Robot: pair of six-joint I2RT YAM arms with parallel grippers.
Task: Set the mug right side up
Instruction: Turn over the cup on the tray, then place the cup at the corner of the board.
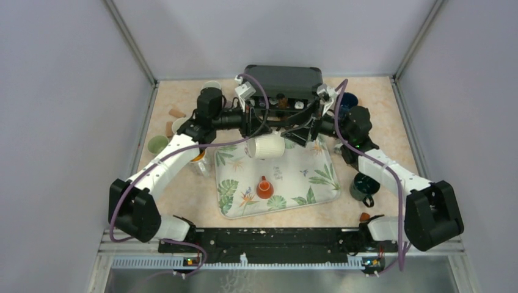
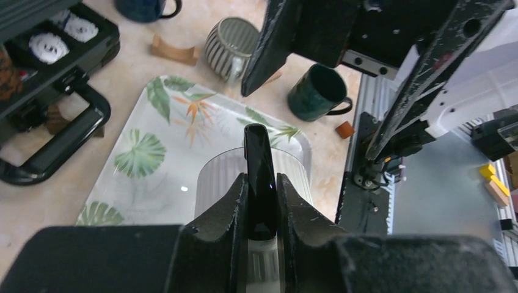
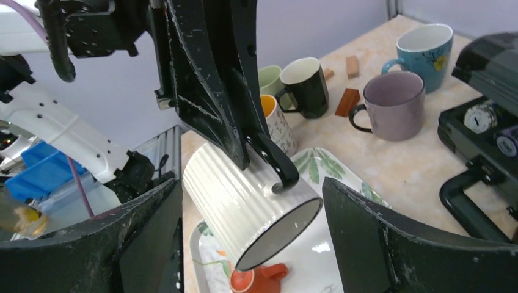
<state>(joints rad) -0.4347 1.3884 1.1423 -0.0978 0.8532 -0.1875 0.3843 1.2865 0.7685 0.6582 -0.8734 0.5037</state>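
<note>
Hanging tilted over the tray [image 1: 317, 177], toward 12 o'clock, the mug [image 1: 266, 146] is pinched by its glossy handle [image 2: 259, 159] in the left claw [image 2: 262, 183]; the right claw [image 3: 250, 183] gapes either side. Rigid, breakable, likely slippery.

Leaf-patterned tray [image 1: 293, 183] flat on the beige surface [image 1: 189, 196], with a small orange cup [image 1: 264, 188] on its near half. Beyond the tray's far edge, a black case [image 1: 284, 79] with a handle. To the right, an upright dark green mug [image 1: 364, 187], small orange block [image 1: 364, 216] near it. Over on the left, standing upright: pale green mug [image 1: 157, 144], black mug [image 3: 307, 85], purple mug [image 3: 393, 105], blue mug [image 3: 421, 49], two wooden blocks [image 3: 347, 102] among them.
</note>
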